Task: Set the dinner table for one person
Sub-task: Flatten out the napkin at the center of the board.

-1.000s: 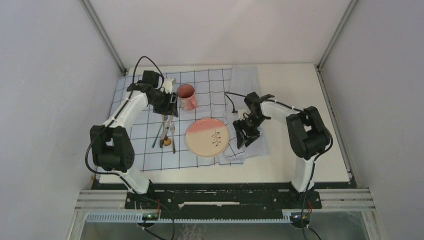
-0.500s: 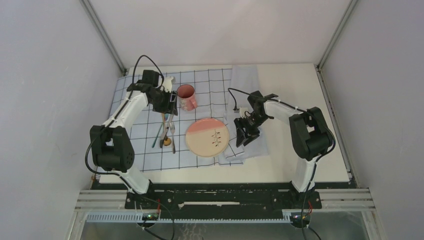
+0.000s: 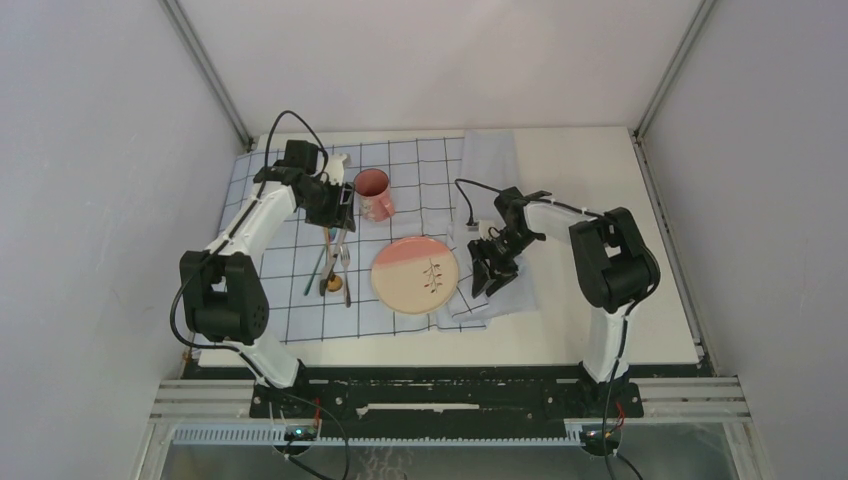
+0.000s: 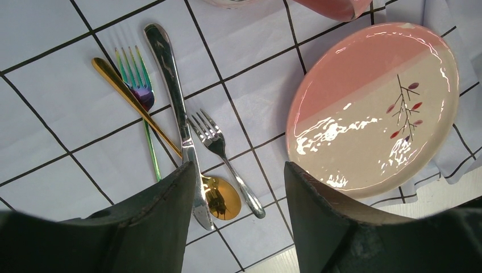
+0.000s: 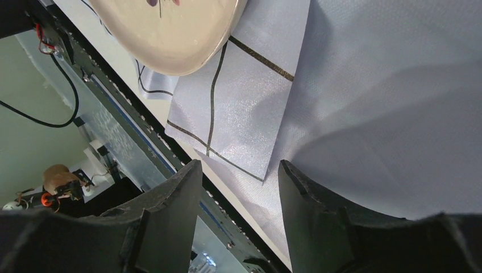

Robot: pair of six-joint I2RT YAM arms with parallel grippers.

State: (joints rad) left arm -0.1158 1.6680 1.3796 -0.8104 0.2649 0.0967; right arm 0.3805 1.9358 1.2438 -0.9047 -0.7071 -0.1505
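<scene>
Step in hand, by judgement: sorting cutlery, flattening cloth.
Left gripper hovers over cutlery heap, left of plate; jaws parted, empty.
Right gripper over folded-back cloth, right of plate; jaws parted, empty.
Dinner table underlies all.
Next: descend, pinch one piece.

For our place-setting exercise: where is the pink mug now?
Top view: the pink mug stands on the gridded cloth, left of centre, beyond the plate and right beside the left gripper.
</scene>
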